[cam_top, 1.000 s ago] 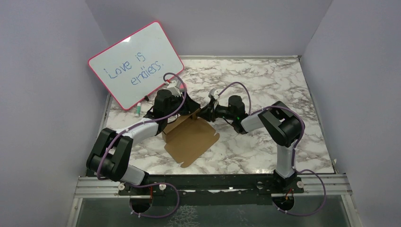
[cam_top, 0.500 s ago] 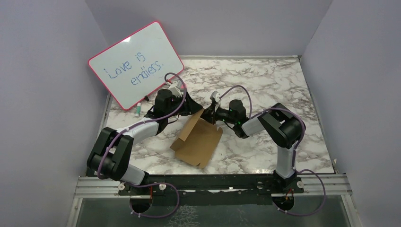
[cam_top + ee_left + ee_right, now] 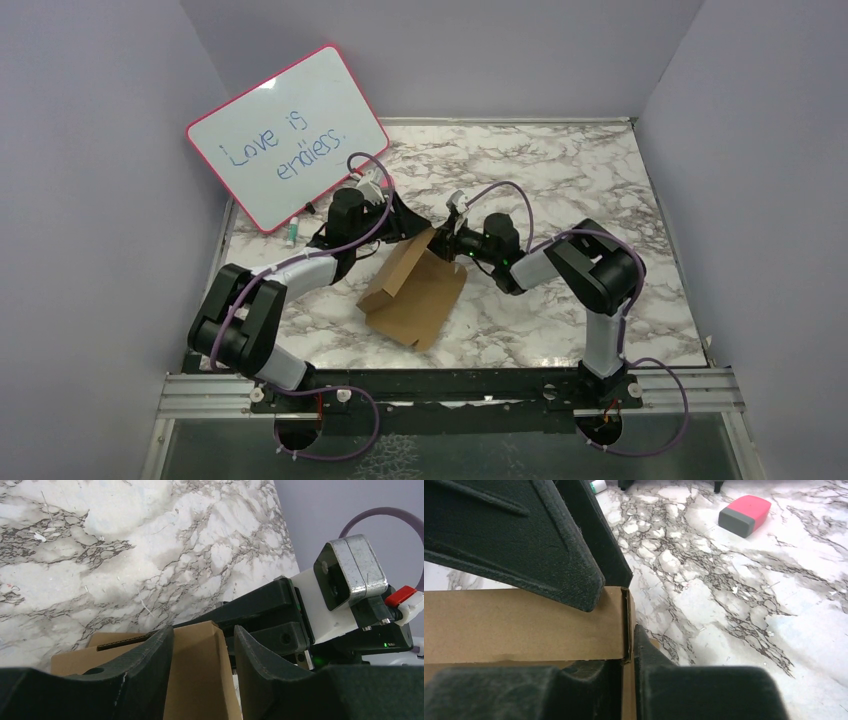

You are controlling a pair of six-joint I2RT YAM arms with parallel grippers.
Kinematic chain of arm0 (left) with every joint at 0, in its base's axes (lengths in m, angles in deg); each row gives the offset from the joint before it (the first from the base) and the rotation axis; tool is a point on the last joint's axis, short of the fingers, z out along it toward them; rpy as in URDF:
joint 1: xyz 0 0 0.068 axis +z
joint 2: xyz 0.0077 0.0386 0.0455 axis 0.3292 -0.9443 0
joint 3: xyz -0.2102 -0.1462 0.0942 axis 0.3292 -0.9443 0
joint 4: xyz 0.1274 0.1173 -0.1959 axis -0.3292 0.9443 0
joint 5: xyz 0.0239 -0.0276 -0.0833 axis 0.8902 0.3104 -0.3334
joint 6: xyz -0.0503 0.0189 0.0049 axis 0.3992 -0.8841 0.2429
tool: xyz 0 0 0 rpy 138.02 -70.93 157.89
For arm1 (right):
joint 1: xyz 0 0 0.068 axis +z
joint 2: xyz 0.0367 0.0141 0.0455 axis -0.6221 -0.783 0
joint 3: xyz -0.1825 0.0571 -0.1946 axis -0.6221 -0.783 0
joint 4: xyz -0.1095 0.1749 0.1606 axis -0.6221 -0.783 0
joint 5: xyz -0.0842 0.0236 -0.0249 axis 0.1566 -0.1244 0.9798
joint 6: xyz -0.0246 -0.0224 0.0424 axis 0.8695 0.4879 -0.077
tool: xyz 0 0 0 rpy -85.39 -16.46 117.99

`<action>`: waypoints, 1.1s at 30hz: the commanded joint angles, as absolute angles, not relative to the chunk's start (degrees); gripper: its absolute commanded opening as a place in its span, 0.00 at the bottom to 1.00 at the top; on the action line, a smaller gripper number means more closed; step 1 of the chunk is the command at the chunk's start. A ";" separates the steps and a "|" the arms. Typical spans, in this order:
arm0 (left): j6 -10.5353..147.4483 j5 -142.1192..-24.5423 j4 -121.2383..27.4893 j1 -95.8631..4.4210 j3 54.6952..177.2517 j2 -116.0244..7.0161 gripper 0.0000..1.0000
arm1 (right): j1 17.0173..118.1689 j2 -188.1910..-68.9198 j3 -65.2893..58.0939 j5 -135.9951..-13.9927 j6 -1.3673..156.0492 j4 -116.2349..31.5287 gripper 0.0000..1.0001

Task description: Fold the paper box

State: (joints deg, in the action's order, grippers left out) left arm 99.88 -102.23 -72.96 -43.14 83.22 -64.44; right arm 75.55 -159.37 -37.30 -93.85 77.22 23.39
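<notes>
The paper box [image 3: 420,295] is a brown cardboard piece lying mid-table with one panel raised toward the back. My left gripper [image 3: 412,228] reaches in from the back left. In the left wrist view it [image 3: 204,632] stands open astride the raised panel [image 3: 195,675], which leans on the left finger and leaves a gap to the right one. My right gripper [image 3: 447,243] comes from the right. In the right wrist view it [image 3: 626,652] is shut on the thin end edge of the cardboard wall [image 3: 524,625].
A pink-rimmed whiteboard [image 3: 285,135] leans at the back left, with a marker [image 3: 291,232] at its foot. A red and grey eraser [image 3: 744,515] lies on the marble beyond the box. The left gripper's fingers [image 3: 524,535] straddle the cardboard's raised panel.
The cardboard has swung round and shifted to the right, and its raised panel stands steeper. The right gripper has drawn back a little to the right with the edge between its fingers.
</notes>
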 commanded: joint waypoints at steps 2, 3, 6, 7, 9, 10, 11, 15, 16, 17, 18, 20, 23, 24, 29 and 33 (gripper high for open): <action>102.93 -110.59 -72.97 -44.31 81.50 -64.94 0.48 | 75.96 -155.37 -37.78 -84.37 76.02 28.56 0.07; 102.79 -110.58 -73.00 -44.29 81.49 -64.82 0.48 | 75.91 -154.73 -37.91 -83.32 76.17 27.38 0.05; 102.35 -110.32 -72.90 -43.75 81.45 -64.25 0.49 | 75.91 -152.25 -37.99 -81.37 77.17 22.54 0.02; 102.24 -110.19 -72.90 -43.37 81.46 -64.04 0.49 | 75.91 -151.47 -37.90 -80.82 77.54 20.83 0.01; 101.87 -109.66 -72.71 -42.49 81.49 -63.54 0.50 | 75.91 -150.09 -36.79 -79.38 78.86 13.67 0.01; 101.36 -109.01 -71.94 -42.09 81.57 -63.10 0.51 | 75.92 -149.64 -35.89 -78.99 79.93 10.51 0.01; 100.33 -108.02 -70.59 -41.71 81.93 -62.62 0.52 | 75.91 -149.29 -35.11 -78.57 80.82 7.03 0.01; 94.38 -102.33 -63.41 -41.55 84.68 -61.40 0.57 | 75.91 -148.68 -32.43 -77.14 82.96 -2.43 0.01; 93.58 -101.82 -62.53 -41.55 85.15 -61.62 0.58 | 75.94 -148.92 -31.74 -76.83 83.34 -4.45 0.01; 93.14 -101.79 -61.84 -41.50 85.73 -62.00 0.58 | 75.91 -149.25 -31.01 -76.77 83.58 -6.20 0.01; 93.20 -102.39 -61.65 -41.54 86.14 -62.63 0.58 | 75.99 -149.64 -30.19 -76.49 83.62 -7.86 0.01; 93.85 -104.29 -61.77 -41.55 86.70 -63.97 0.58 | 76.05 -150.46 -28.94 -75.39 83.63 -9.33 0.02; 94.23 -105.89 -61.86 -41.55 86.80 -65.16 0.58 | 76.08 -151.45 -28.67 -73.49 83.50 -9.10 0.05; 94.12 -105.68 -61.72 -41.55 86.60 -65.22 0.58 | 76.08 -151.55 -28.71 -72.73 83.19 -8.81 0.05; 92.89 -102.09 -57.95 -41.32 87.17 -65.78 0.58 | 76.62 -152.24 -25.97 -70.59 82.64 -12.23 0.08; 90.55 -98.44 -54.98 -41.02 88.96 -64.80 0.58 | 77.40 -153.21 -22.18 -67.70 83.15 -18.67 0.08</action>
State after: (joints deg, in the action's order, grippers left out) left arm 93.98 -101.35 -62.57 -41.00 87.33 -64.72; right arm 77.10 -151.35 -26.04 -74.36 82.77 -12.20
